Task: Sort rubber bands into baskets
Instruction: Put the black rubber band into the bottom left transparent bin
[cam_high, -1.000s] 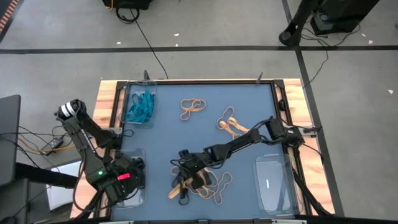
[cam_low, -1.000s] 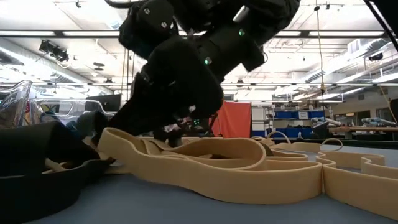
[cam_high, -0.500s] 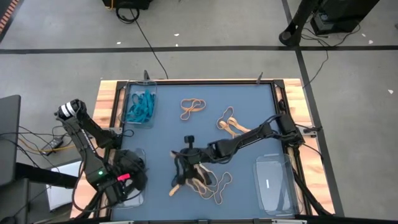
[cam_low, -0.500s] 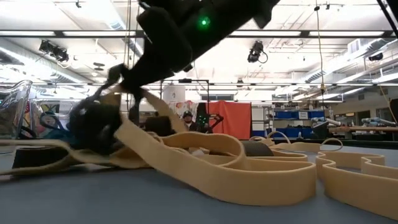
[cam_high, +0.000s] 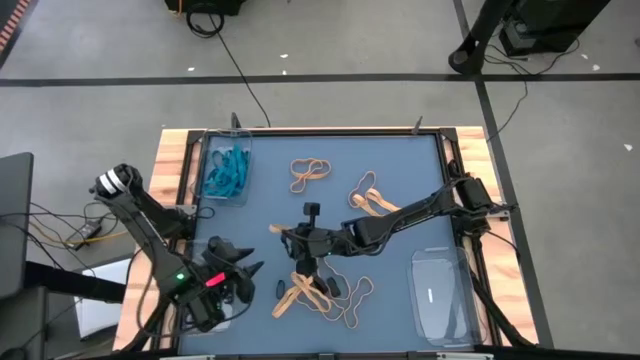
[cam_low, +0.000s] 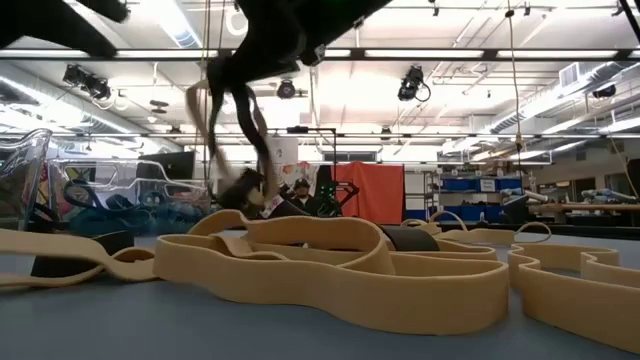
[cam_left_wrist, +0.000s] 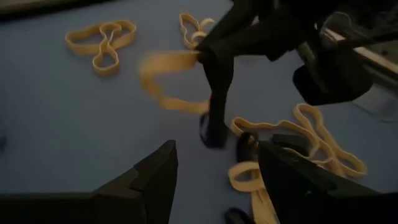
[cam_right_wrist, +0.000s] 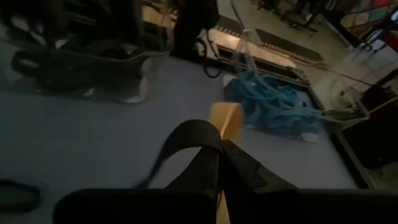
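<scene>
Rubber bands (cam_high: 318, 292), tan and black, are lying mid-table on blue mat (cam_high: 400, 160), w/ teal ones in rear-left basket (cam_high: 225, 168); workshop room behind. Right gripper (cam_high: 297, 240) is hanging above pile, pinching tan and black bands. Left gripper (cam_high: 248, 272), fingers apart, is hovering by front-left basket (cam_high: 214, 246).

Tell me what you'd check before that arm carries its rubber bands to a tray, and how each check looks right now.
1. right gripper shut on bands: ok.
2. Only one colour held: not ok; a tan band and a black band hang together.
3. Bands lifted off the pile: ok.
4. left gripper open beside the pile, out of the way: cannot tell.
5. Blue bands' tray in sight: ok.
</scene>
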